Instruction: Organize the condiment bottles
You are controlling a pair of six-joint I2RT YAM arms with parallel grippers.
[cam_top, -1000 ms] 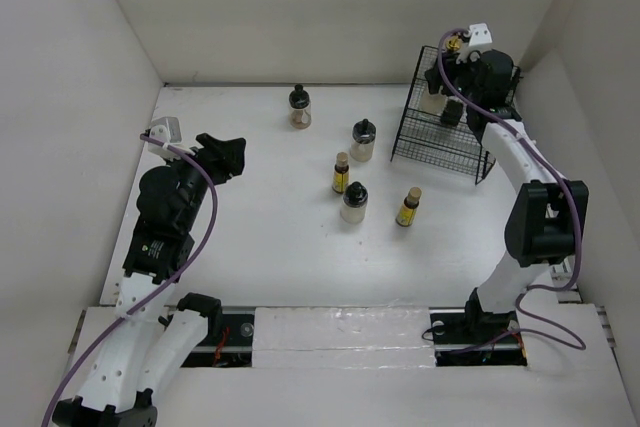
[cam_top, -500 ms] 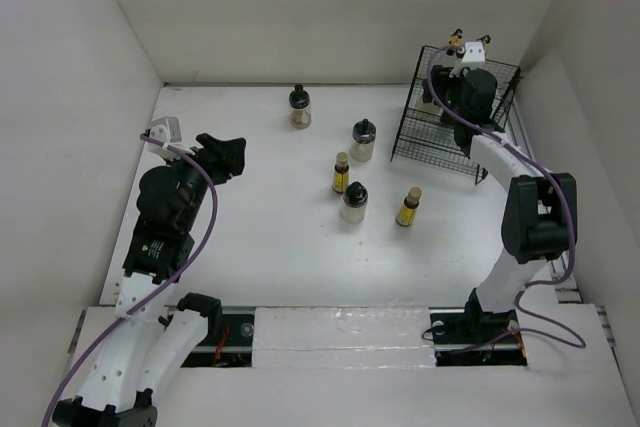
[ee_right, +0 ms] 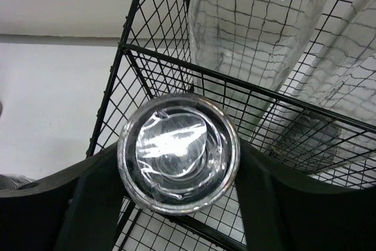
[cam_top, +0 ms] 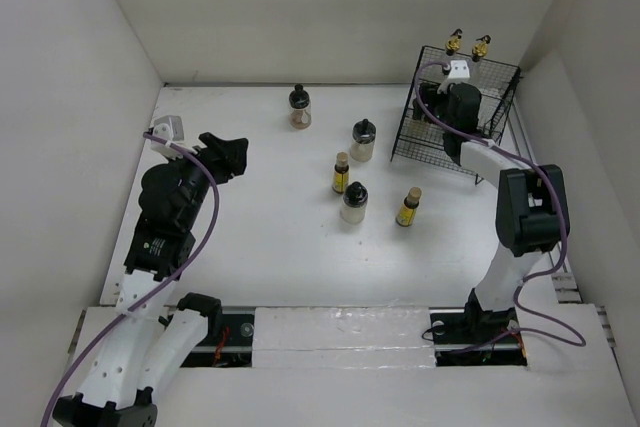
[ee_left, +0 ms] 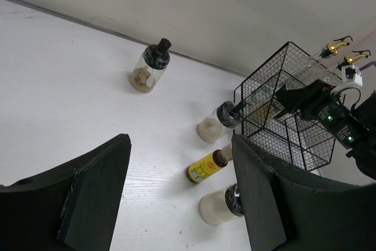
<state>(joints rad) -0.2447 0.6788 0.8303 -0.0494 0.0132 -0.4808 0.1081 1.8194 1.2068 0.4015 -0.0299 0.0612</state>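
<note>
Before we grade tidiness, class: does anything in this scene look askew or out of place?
No: the jar in the right gripper, at the wire rack, shows its round glass end to the wrist camera, so it seems held upright. The five loose bottles stand upright.

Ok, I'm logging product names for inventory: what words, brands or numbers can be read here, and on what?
Nothing can be read.
Label of the yellow bottle in the left wrist view: print too small to read.
Marking on the left arm: too blurred to read.
</note>
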